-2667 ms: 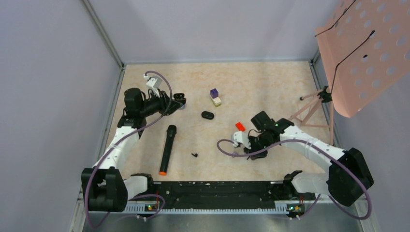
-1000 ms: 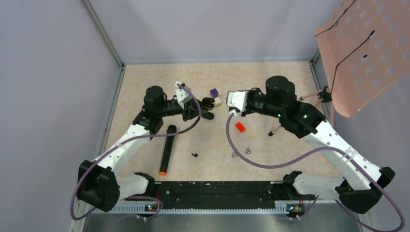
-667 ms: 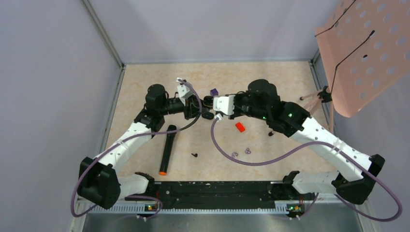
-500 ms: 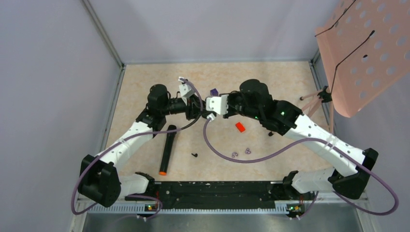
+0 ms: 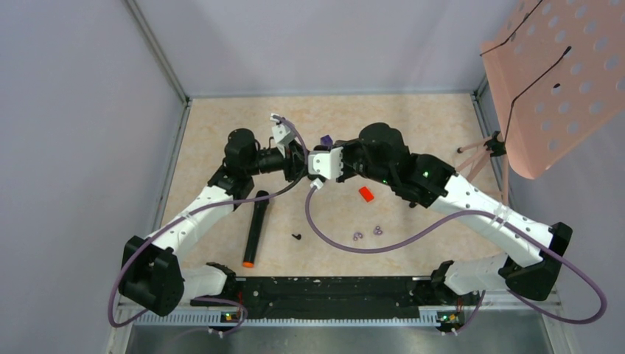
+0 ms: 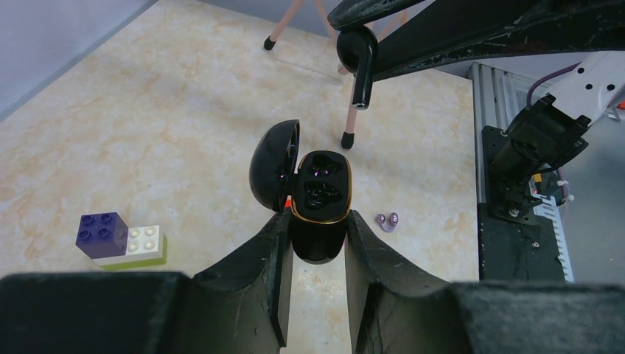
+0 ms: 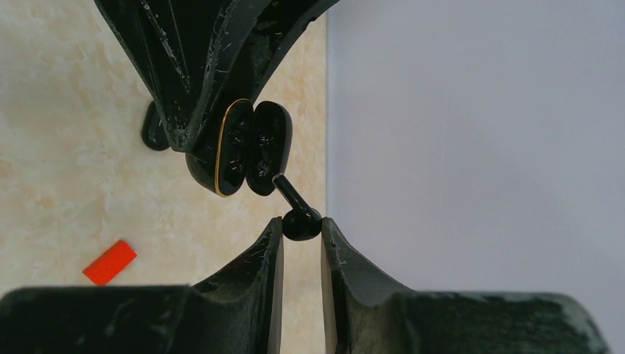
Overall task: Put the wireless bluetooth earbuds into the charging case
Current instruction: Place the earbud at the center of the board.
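Earbud held stem-first, just short of the open case.

My right gripper (image 7: 301, 223) is clamped on the bulb of one earbud (image 7: 295, 208), with its stem aimed ahead at the charging case (image 6: 318, 193). My left gripper (image 6: 317, 225) pinches the case by its base in mid-air, lid open and sockets facing the bud. The stem tip looks nearer the lid than the sockets. I judge it needs a small sideways shift before I push in.

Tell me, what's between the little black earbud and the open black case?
Nothing: the left wrist view shows only air between the small black stemmed earbud and the open glossy black charging case held by the left claw.
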Controlling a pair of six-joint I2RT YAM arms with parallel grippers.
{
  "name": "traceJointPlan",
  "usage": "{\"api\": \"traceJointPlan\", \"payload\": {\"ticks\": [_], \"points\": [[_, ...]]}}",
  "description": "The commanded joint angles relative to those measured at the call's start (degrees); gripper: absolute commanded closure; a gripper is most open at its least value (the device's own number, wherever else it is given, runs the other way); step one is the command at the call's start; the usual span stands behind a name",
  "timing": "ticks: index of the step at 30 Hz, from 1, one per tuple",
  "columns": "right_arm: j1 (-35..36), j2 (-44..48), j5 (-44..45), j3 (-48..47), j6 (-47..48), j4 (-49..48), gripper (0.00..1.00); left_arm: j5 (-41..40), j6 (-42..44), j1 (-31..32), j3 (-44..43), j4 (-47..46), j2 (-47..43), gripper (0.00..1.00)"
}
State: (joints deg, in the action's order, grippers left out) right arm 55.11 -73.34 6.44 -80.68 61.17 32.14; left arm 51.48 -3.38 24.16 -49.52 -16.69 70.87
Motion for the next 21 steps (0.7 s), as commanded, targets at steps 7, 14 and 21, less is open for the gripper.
{"api": "traceJointPlan", "payload": {"ticks": [7, 14, 21], "points": [[-0.5, 9.6, -3.4, 9.7, 3.3, -8.4, 1.0, -3.0, -1.5, 0.1, -0.5, -2.6, -1.6, 1.0], [-7.0, 25.3, -17.0, 42.9, 10.7, -36.9, 1.0, -8.0, -6.1, -4.7, 1.9, 2.5, -2.6, 1.0], [-14.6, 24.8, -39.9, 59.4, 18.3, -43.8, 1.0, -7.9, -14.4, -12.4, 2.8, 4.6, -2.8, 1.0]]}}
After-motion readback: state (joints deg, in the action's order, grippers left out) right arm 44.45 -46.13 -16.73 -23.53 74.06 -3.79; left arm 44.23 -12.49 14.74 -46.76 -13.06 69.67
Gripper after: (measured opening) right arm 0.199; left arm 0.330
